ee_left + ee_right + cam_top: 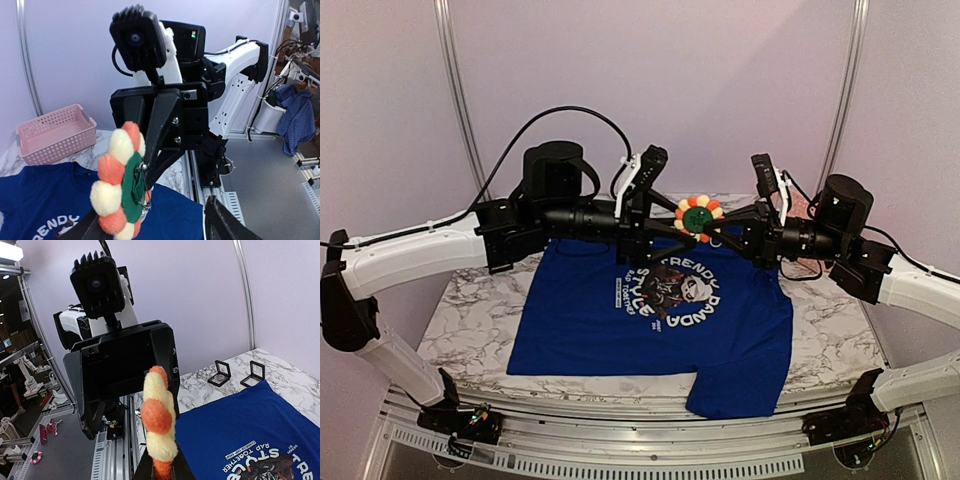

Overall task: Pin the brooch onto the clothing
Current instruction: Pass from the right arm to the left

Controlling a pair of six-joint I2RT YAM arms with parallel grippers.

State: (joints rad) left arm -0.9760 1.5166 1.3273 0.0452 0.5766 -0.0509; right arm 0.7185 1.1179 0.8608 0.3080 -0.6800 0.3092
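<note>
The brooch, a ring of cream and orange pom-pom petals round a green centre, hangs in the air above the blue panda T-shirt. My right gripper is shut on it. In the right wrist view the brooch stands edge-on between the fingertips. My left gripper faces it from the other side, open. In the left wrist view its fingers stand wide apart on either side of the brooch. The metal pin hangs loose on the brooch's green back. The clothing lies flat below.
A pink basket stands on the marble table at the back right corner. Two small black square boxes sit on the table beyond the shirt's edge. One of the shirt's sleeves reaches the table's near edge.
</note>
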